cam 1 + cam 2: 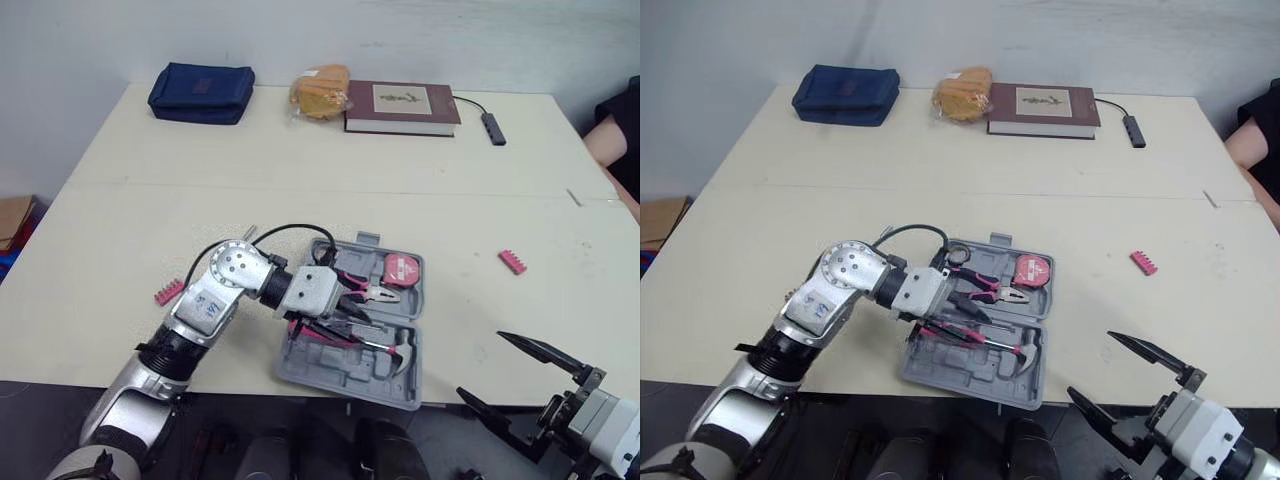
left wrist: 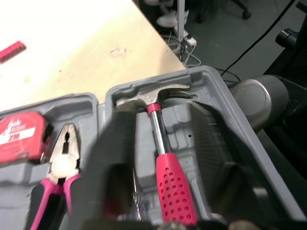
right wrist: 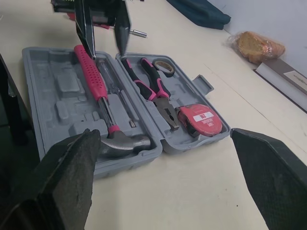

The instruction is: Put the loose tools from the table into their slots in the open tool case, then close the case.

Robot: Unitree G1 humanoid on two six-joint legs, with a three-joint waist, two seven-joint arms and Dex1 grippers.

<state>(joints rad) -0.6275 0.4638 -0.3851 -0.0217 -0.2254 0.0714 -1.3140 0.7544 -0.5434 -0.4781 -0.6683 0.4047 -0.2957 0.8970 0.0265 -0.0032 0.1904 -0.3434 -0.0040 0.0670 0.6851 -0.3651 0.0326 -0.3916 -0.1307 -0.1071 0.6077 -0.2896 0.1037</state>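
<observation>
Four tools in your tool case [image 1: 330, 375], near edge of table [image 1: 300, 150]: hammer [image 2: 172, 187], pliers [image 3: 153, 86], tape measure [image 1: 402, 269], screwdriver [image 3: 117, 93] | left gripper [image 3: 106, 50] closing, right gripper [image 1: 480, 364] spread | pink strip [image 1: 512, 261] loose

Grey case [image 1: 338, 377]; hammer [image 2: 173, 188] pink, seemingly dimpled.

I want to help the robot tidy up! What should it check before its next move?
1. Tool case open: ok.
2. Hammer in the case: ok.
3. Pliers and tape measure in the case: ok.
4. All loose tools packed: not ok; right pink strip and left pink strip lie on the table.
5. Left claw empty: ok, closing over the case.
6. Right claw open: ok.
</observation>
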